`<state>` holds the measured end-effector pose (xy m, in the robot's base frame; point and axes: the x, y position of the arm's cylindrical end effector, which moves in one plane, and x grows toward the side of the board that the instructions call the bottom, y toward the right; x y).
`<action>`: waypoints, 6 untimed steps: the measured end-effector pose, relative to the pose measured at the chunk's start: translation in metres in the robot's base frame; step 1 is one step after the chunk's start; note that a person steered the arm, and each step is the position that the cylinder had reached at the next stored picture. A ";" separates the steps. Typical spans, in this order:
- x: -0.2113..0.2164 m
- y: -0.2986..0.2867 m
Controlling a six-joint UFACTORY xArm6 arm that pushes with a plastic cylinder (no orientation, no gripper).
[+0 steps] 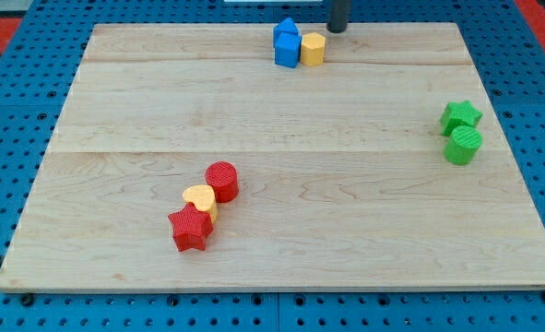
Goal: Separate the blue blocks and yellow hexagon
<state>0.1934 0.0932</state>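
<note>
Two blue blocks sit together near the view's top centre: a blue cube (287, 51) and a smaller blue pointed block (287, 29) just above it. The yellow hexagon (313, 48) touches the cube's right side. My tip (337, 29) is at the board's top edge, just up and to the right of the yellow hexagon, a small gap away from it.
A red cylinder (222, 180), a yellow heart (201, 199) and a red star (190, 228) form a diagonal row at lower left of centre. A green star (460, 116) and green cylinder (463, 145) sit at the right. The wooden board (115, 101) lies on a blue pegboard.
</note>
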 end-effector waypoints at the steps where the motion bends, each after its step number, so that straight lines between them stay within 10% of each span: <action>1: -0.001 -0.059; 3: 0.083 -0.095; 6: 0.052 -0.037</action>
